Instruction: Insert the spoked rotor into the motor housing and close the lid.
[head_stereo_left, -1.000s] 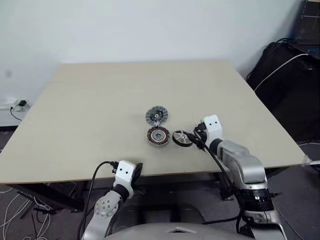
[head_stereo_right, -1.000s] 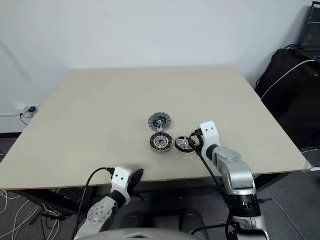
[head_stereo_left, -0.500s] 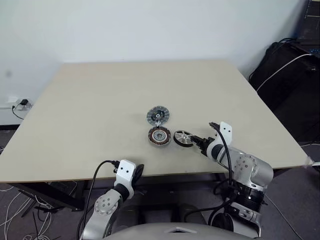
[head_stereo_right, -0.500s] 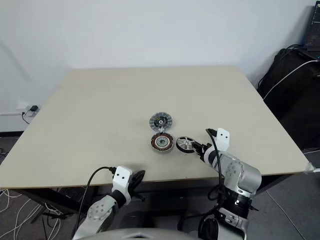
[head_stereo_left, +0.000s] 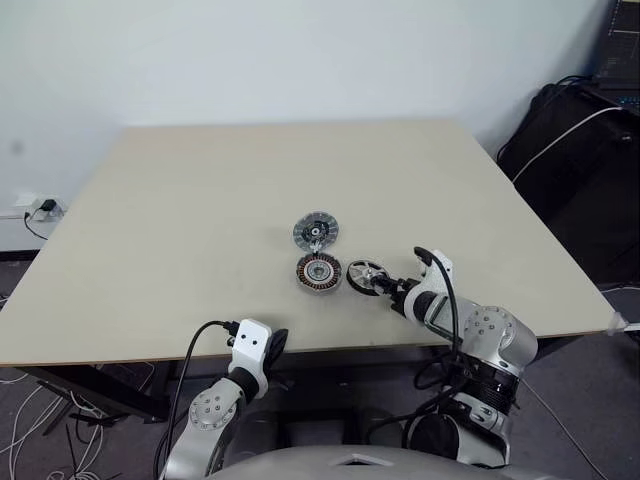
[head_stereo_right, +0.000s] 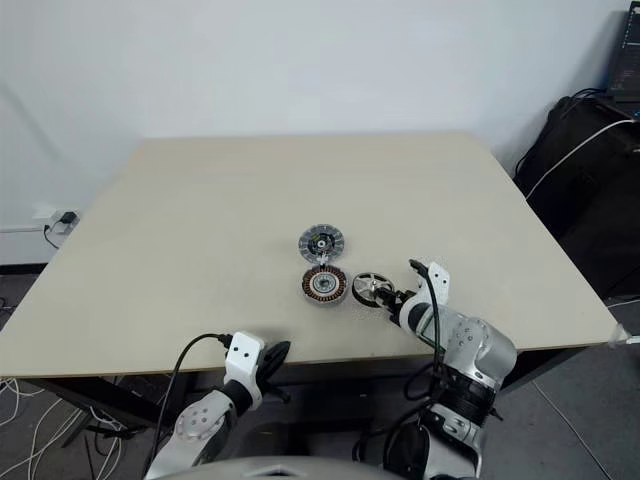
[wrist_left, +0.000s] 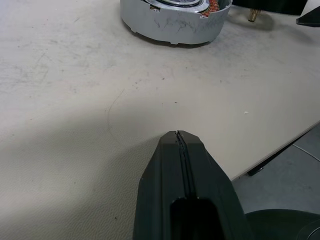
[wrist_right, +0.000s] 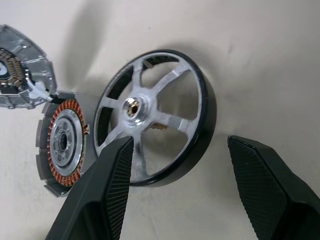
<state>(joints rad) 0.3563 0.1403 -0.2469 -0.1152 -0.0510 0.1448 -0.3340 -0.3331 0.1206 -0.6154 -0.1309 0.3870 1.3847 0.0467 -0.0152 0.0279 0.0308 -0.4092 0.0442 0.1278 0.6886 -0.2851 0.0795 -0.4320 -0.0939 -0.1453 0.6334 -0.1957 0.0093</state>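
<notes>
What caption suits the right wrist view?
Open right gripper straddling the rotor, housing beside it.

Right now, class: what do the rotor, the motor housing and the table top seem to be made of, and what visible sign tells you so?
Rotor: bright bare metal spokes and hub, likely aluminium, inside a glossy black ring that reflects light.
Motor housing: grey metal body; the orange-red ring looks like copper wire windings.
Table: matte beige board, probably laminate or wood composite; faint scuffs, no visible grain.
</notes>
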